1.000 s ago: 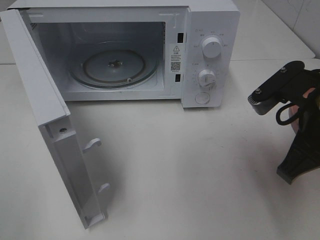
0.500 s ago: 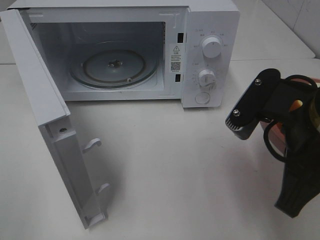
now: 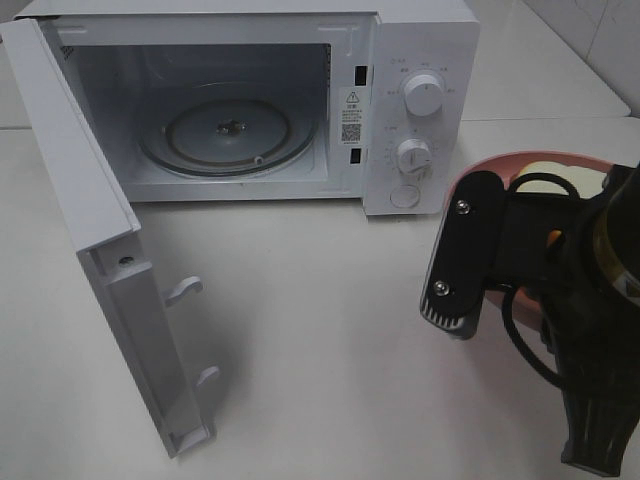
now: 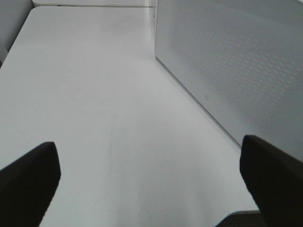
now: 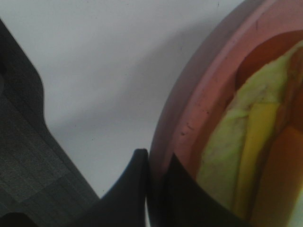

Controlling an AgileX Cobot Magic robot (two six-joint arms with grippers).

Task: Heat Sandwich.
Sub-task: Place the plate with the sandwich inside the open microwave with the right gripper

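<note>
Table (image 3: pixel 330 300): white, carries everything in view.

Microwave (image 3: pixel 440 40): white, at the far side of the table. Door (image 3: pixel 90 200) swung fully open toward the left, 2 latch hooks showing on its inner edge. Cavity holds only the glass turntable (image 3: pixel 228 135). Control panel on the right has 2 knobs, upper (image 3: pixel 424 95) and lower (image 3: pixel 413 155), with a round button (image 3: pixel 405 195) under them.

Right arm: black, fills the lower right of the high view, in front of the control panel.

Plate (image 3: pixel 500 160): round, pink, outside the microwave, to the right of the open cavity and partly hidden behind the arm. Its shadow on the table falls apart from the rim in the wrist view, so it looks held off the surface — not certain.

Sandwich (image 3: pixel 548 172): lies on the plate, not in the microwave. Pale bread and yellow filling show close up (image 5: pixel 236 137).

Right gripper (image 5: pixel 155 179): fingers pressed nearly together, pinching the plate's rim — 1 finger outside the rim, 1 inside.

Left gripper (image 4: pixel 147 151): fingers (image 4: pixel 28 184) spread wide, nothing between them. It hovers over bare table beside a white perforated panel (image 4: pixel 227 61) of the microwave. Not seen in the high view.
</note>
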